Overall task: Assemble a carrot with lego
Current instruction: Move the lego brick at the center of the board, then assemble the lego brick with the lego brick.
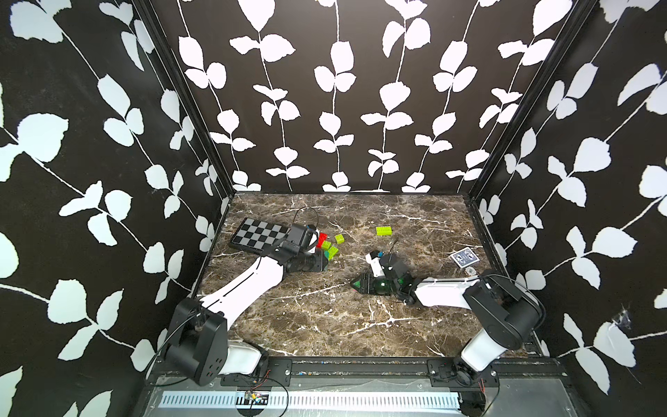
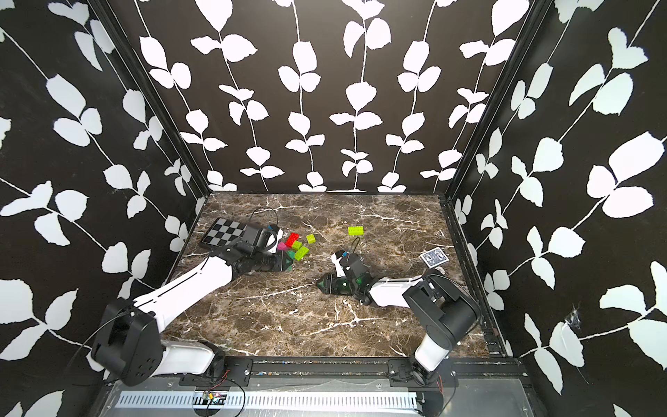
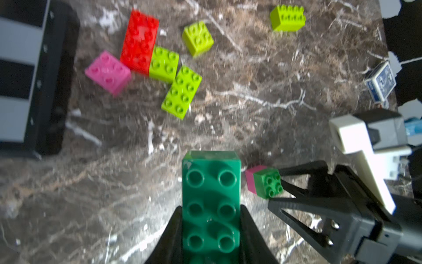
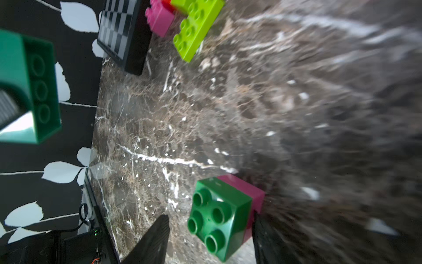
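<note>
Left arm [image 1: 249, 285] and right arm [image 1: 444, 293]: white link shells, black joint housings. Thin black cable [image 1: 306, 208] loops off the wrist. Right gripper [image 3: 277, 186] has dark truss-shaped fingers [image 3: 296, 205], silver screws.

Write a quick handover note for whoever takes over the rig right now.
Left claw: shut on a long green brick.
Right claw: appears open around a tilted green-on-pink stack.
Loose beside the checkered board: red brick, pink brick, three lime bricks; a fourth lime brick lies farther off.
Done: two bricks joined.
Left: add the long green brick, then the loose ones.
</note>
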